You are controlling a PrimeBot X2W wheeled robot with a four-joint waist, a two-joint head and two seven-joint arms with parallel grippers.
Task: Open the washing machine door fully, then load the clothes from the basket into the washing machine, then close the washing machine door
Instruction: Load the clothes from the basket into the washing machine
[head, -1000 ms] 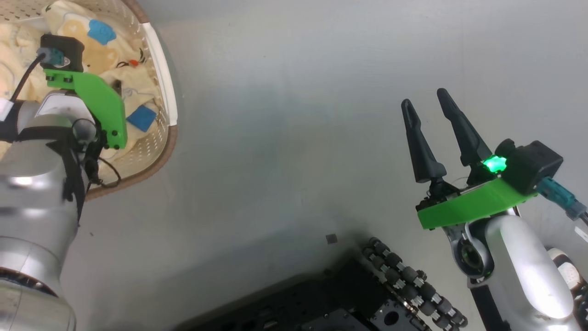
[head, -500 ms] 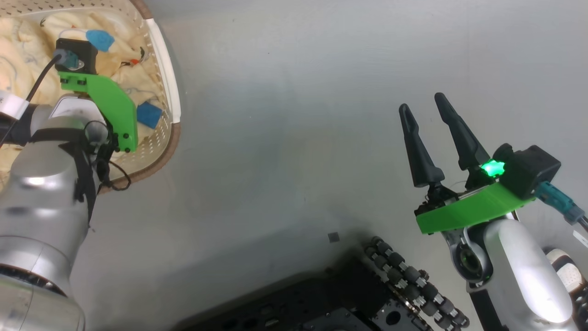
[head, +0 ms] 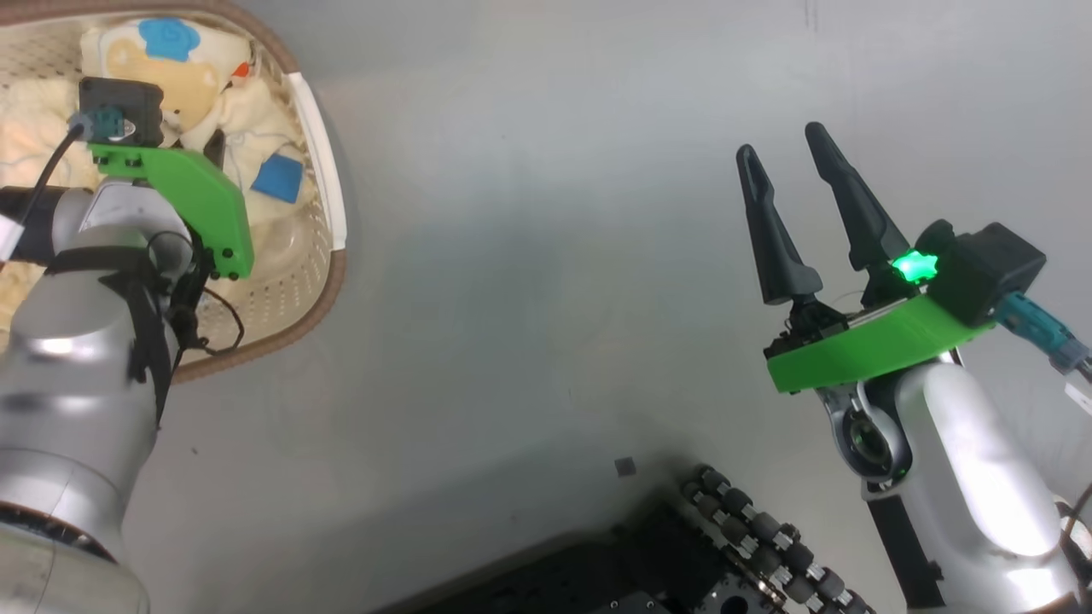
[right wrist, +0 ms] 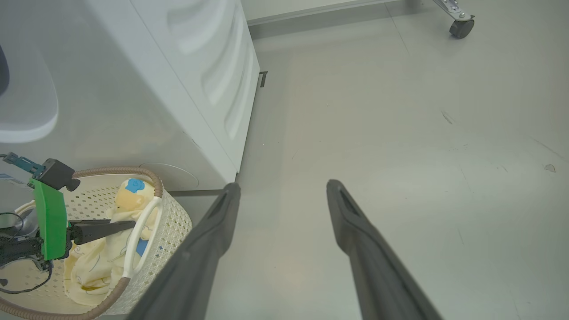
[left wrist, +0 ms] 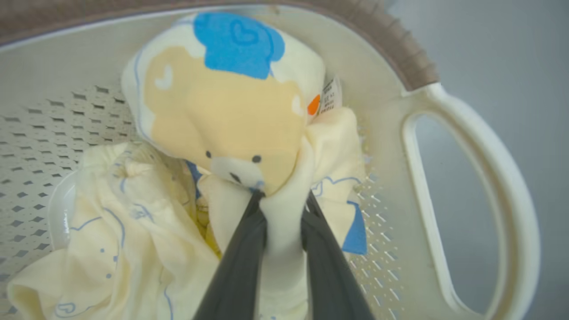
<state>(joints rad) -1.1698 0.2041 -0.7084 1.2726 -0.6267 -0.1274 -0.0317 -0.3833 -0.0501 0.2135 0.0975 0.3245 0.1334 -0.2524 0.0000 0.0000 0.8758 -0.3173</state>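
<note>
- Left jaws: clamped on a fold of the clothes (left wrist: 222,115), with pale yellow cloth filling the gap between the two dark fingers (left wrist: 242,262).
- Gripped garment: bulging just beyond the tips of the left jaws, bear face and blue patch turned toward the wrist camera, small white tag and orange dot at its right edge.
- Remaining clothes: crumpled to the left of and below the left jaws, lying on the bottom of the basket (left wrist: 471,133).
- Basket: surrounding the left jaws; perforated wall to their left, white loop handle to their right, brown rim arching beyond their tips.
- Right jaws: spread wide, nothing between them, held over bare grey floor (right wrist: 400,133), well apart from the left jaws.
- Basket in the right wrist view (right wrist: 173,226): just beside the left finger of the right jaws, resting on the floor, with the clothes (right wrist: 129,195) seen inside it.
- Washing machine (right wrist: 133,89): white cabinet beyond and to the left of the right jaws, directly behind the basket.
- Caster wheel (right wrist: 460,26): far beyond the right jaws, toward the upper right.
- Robot's dark base (head: 682,563): below and between the two arms in the head view.
</note>
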